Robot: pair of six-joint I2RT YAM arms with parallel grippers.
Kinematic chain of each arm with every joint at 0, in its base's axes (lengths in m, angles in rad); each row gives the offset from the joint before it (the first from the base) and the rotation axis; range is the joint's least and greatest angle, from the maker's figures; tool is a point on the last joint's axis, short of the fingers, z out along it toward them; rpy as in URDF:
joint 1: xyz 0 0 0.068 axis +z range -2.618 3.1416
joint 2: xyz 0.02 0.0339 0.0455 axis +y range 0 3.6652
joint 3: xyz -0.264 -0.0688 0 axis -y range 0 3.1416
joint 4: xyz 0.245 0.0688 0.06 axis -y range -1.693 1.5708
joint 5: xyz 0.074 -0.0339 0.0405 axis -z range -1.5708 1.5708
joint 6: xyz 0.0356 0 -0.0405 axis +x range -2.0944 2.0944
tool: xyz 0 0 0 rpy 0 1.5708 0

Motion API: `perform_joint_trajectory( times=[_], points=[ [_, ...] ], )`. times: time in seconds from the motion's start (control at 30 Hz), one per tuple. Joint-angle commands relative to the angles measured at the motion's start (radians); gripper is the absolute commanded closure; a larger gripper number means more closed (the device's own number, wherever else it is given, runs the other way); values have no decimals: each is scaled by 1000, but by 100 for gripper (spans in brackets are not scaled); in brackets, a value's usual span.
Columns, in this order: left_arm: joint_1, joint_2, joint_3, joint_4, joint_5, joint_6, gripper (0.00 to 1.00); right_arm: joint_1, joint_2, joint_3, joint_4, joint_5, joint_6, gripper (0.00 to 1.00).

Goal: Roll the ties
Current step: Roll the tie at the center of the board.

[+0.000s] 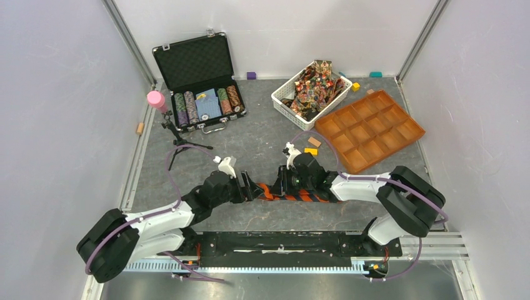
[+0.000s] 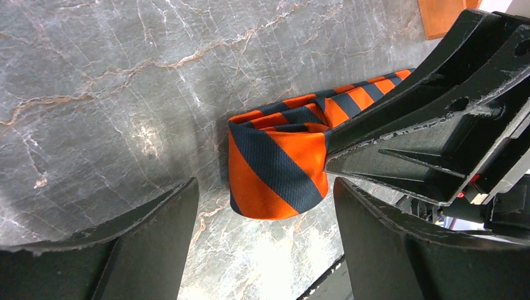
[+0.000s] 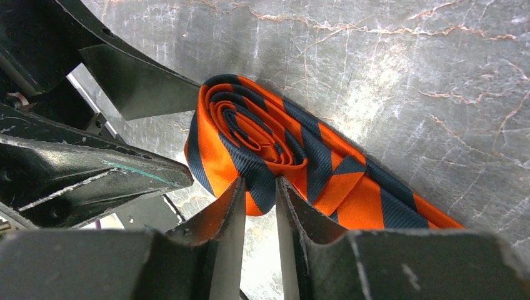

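Striped tie [image 3: 262,131] pinched in narrow right end effector [image 3: 259,187]; left end effector [image 2: 265,190] wide open, holding nothing.

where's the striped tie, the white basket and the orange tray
striped tie [image 2: 275,175]: left wrist view, outer wrap of the rolled end
white basket [image 1: 289,107]: top view, its near wall
orange tray [image 1: 370,131]: top view, a middle compartment

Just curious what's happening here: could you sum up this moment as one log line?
striped tie: partly rolled | left gripper: open, facing roll | right gripper: pinching roll
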Motion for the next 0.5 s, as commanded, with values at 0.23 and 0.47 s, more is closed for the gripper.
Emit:
perform_joint_trajectory(
  times=[0.23,0.47],
  points=[
    [-4,97,-18,150,27,-41,18,0,34,22,16,17,-36,72],
    [-4,155,-19,213,73,-48,24,0,47,30,17,18,-41,72]
  ],
)
